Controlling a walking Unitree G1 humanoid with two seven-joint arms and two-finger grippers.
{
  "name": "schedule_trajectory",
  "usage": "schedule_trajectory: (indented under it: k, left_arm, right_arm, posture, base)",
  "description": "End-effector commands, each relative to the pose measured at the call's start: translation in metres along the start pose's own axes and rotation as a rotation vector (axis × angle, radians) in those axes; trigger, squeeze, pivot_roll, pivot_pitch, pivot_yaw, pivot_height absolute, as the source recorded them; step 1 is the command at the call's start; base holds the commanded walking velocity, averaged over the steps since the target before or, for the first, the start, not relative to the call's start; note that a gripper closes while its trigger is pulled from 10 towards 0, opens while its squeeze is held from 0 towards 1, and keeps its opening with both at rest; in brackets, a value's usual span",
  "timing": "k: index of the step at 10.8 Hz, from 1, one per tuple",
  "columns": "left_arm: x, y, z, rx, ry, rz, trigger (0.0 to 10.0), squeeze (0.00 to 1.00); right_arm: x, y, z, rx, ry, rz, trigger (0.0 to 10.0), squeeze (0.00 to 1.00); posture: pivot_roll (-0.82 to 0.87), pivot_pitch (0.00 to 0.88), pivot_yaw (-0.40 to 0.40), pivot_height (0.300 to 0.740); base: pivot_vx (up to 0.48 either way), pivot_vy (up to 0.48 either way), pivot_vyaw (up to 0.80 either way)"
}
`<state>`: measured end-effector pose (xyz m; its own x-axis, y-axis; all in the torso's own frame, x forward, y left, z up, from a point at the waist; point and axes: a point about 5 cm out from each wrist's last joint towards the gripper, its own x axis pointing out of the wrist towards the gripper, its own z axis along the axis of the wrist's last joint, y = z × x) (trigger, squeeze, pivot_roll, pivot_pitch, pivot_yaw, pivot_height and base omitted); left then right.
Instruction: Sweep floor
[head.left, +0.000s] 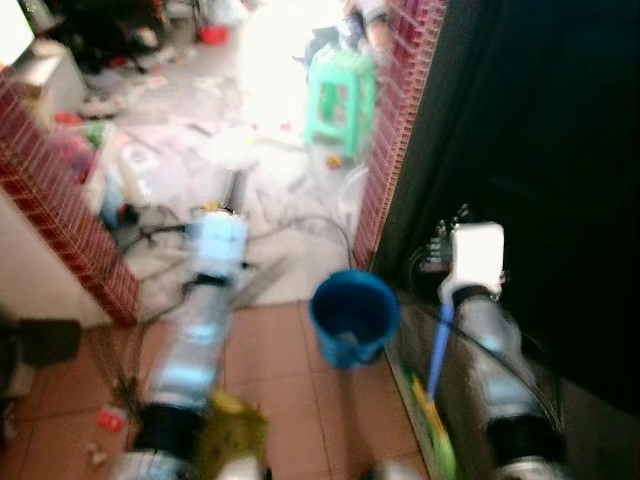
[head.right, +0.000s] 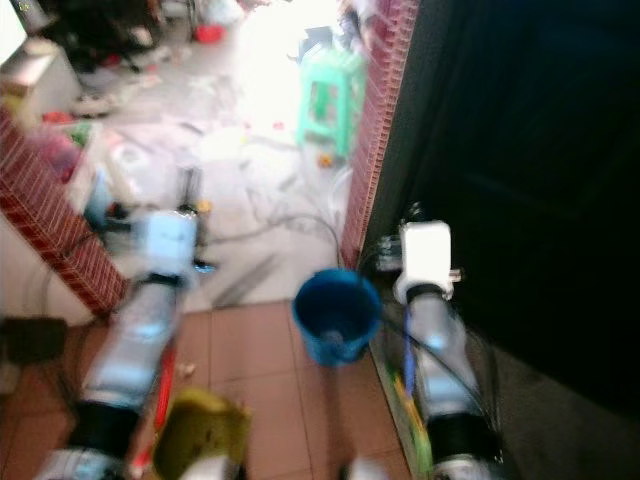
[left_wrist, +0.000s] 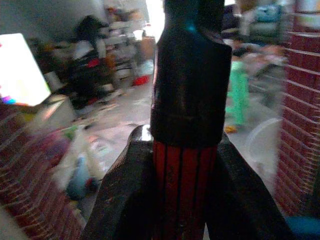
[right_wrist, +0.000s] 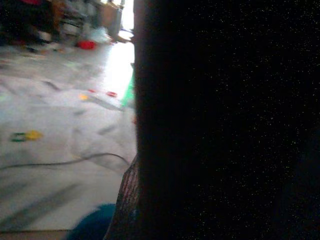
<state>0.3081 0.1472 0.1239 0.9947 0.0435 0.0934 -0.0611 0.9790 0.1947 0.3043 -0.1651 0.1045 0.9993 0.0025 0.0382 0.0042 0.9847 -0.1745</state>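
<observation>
Head views are blurring, robot likely walking. Left gripper (left_wrist: 182, 200) is clamping a red-and-black dustpan handle (left_wrist: 186, 125), centre of the wrist frame. Right gripper: cannot tell its state; that view is mostly dark. Blue bucket (head.left: 353, 315) is sitting lower centre on the tile floor (head.left: 270, 370), cables (head.left: 300, 225) trailing beyond it. Risks: the dustpan or a foot is probably clipping the bucket, or snagging cables.
</observation>
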Motion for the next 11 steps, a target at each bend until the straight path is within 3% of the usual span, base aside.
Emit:
schedule_trajectory:
  k: [1,4,8,11]
  left_arm:
    - [0.003,-0.011,0.022,-0.053,-0.087,-0.020,10.0,0.00]
    - [0.005,-0.012,0.035,-0.078,-0.123,-0.024,10.0,0.00]
    - [0.009,-0.004,0.059,-0.122,-0.161,0.016,10.0,0.00]
    - [0.004,0.010,0.056,-0.116,-0.103,0.052,10.0,0.00]
  right_arm:
    - [0.003,0.000,0.007,0.005,-0.025,0.003,10.0,0.00]
    - [0.002,0.001,0.007,-0.010,-0.027,0.017,10.0,0.00]
    - [0.001,0.005,0.009,-0.007,-0.034,0.056,10.0,0.00]
    - [0.001,0.008,0.009,0.017,-0.034,0.083,10.0,0.00]
  posture:
    - [-0.07,0.020,0.012,0.740]
    - [-0.07,0.029,0.011,0.740]
    - [-0.07,0.032,0.011,0.740]
    - [-0.06,0.035,0.018,0.740]
  base:
    - [0.000,0.000,0.00]
    - [0.000,0.000,0.19]
    - [0.000,0.000,0.80]
    - [0.000,0.000,0.80]
